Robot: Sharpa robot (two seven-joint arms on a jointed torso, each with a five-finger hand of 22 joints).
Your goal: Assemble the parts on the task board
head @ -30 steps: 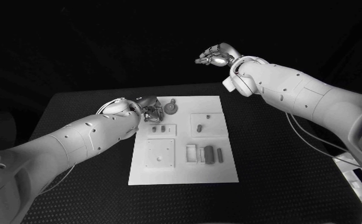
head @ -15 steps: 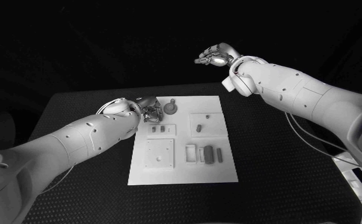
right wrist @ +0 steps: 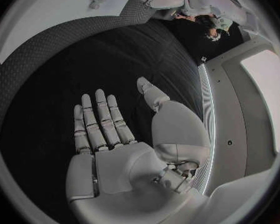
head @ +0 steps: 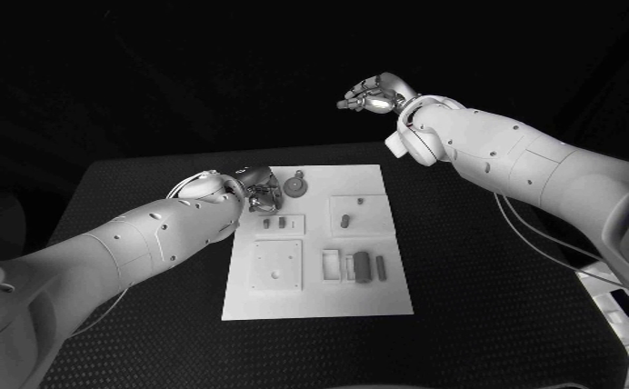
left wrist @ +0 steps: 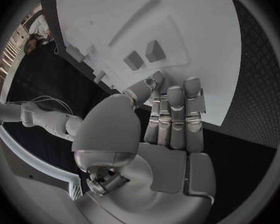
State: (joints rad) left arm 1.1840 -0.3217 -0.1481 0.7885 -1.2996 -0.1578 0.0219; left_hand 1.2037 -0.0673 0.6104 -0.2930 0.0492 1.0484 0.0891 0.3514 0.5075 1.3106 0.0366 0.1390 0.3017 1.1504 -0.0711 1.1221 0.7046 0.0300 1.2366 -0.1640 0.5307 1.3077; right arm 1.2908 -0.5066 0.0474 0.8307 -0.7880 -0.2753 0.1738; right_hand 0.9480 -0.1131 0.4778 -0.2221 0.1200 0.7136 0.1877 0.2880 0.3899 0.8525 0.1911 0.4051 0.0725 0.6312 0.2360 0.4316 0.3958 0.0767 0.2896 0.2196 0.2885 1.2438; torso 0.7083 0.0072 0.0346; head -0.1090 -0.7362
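The white task board [head: 314, 303] lies in the middle of the black table. My left hand [head: 258, 189] is low over the board's far left corner, beside a round part with a tab [head: 297, 186]. In the left wrist view its fingers [left wrist: 174, 117] stretch out side by side over the board's edge [left wrist: 177, 30], the thumb close beside them, and nothing shows in the palm. Two small parts [left wrist: 144, 56] stand just beyond the fingertips. My right hand [head: 373, 96] is raised well above the table's far side, away from the board. Its fingers [right wrist: 99, 119] are spread and hold nothing.
More parts stand on the board: two small pegs [head: 274, 223], a single peg [head: 346, 221], a square plate [head: 278, 266] and several upright blocks [head: 356, 267]. Black table [head: 498, 298] surrounds the board. A cable [head: 537, 244] hangs under my right arm.
Both hands have barely shifted. The parts lie where they were.
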